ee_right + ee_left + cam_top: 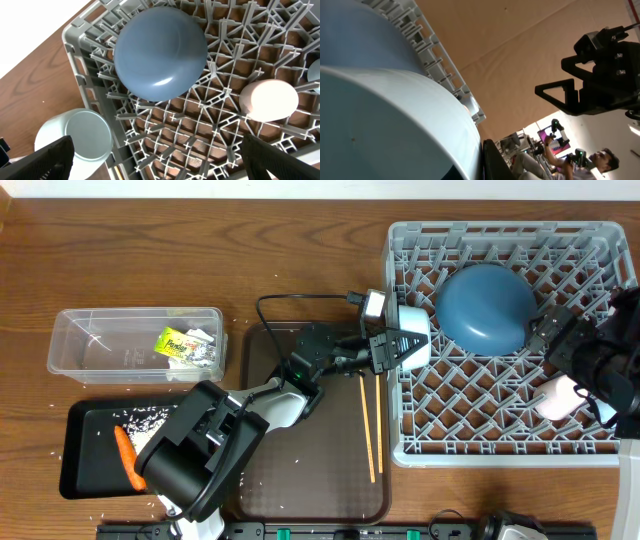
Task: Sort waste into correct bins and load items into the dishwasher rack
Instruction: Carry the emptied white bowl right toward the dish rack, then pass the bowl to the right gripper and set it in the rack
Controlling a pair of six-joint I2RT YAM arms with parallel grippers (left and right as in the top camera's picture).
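Light-blue cup (pixel 75 137) at dishwasher rack's (pixel 500 452) left edge
Likely light, stiff, slick; left gripper (pixel 405 348) clamps its rim, right gripper (pixel 160 165) gapes.

1. Overhead: high, straight down, rack (pixel 480 457) at right.
2. Left wrist: tight against the rack's left wall, tilted upward.
3. Right wrist: close above the rack, facing down; overhead shares it.

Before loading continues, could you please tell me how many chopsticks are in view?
2: one chopstick and another lie side by side on the brown tray, beside the rack. None seems hidden.
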